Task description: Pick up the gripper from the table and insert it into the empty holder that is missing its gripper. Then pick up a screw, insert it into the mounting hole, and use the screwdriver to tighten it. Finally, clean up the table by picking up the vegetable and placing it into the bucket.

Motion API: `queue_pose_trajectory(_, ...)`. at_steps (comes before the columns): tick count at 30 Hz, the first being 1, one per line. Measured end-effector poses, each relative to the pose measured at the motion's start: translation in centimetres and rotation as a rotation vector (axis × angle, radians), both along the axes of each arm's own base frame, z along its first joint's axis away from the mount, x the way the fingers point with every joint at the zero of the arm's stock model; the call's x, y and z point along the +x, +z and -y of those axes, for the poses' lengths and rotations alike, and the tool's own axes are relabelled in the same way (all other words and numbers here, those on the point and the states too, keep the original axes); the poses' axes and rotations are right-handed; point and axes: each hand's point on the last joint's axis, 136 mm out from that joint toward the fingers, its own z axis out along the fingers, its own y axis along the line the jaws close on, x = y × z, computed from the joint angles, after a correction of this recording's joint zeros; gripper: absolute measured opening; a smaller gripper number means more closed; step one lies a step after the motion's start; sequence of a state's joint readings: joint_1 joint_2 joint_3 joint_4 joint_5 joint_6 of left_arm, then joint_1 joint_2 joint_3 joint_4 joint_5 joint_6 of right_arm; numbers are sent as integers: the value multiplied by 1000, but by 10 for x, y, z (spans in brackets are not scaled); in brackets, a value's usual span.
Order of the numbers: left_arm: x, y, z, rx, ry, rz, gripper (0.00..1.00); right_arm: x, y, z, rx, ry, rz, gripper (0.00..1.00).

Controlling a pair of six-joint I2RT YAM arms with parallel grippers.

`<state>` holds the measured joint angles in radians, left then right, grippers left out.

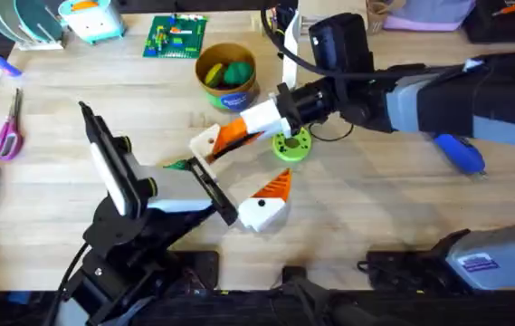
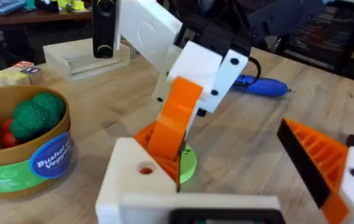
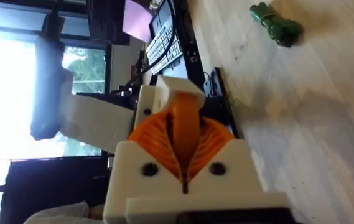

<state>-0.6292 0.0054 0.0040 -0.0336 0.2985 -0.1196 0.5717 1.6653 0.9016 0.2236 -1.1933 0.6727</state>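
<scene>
The gripper (image 1: 233,135), a small orange ribbed pad, is pinched in my right gripper (image 1: 241,129), which reaches in from the right. Its lower end rests against the off-white holder (image 1: 205,143), one finger of my left gripper (image 1: 237,177). That gripper stands open, and its other, white finger (image 1: 263,209) carries its own orange pad. In the left wrist view the gripper (image 2: 173,121) leans into the holder (image 2: 130,180). The right wrist view shows my right gripper (image 3: 186,165) shut on the gripper (image 3: 186,127). The dark-green vegetable (image 1: 177,165) lies left of the holder. The bucket (image 1: 225,74) stands behind. The blue screwdriver (image 1: 459,152) lies at the right.
A lime-green holed disc (image 1: 291,145) sits right beside the holder. The bucket holds a rounded green toy (image 2: 37,112). Scissors (image 1: 5,136) lie at the far left, and a green brick plate (image 1: 176,36) at the back. A wooden tray (image 2: 83,59) stands beyond the bucket.
</scene>
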Motion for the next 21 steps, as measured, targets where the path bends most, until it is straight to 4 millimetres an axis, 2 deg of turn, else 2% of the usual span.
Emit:
queue_pose_trajectory(5,-3,-3,2,9,-20,-6,993,-2,-3,4,-16,4,-43,7)
queue_pose_trajectory(11,-6,-3,4,10,-40,-10,992,-4,-5,7,-22,8,-66,120)
queue_pose_trajectory(21,-7,-5,5,12,-51,-15,993,-5,-6,7,-26,10,-67,239)
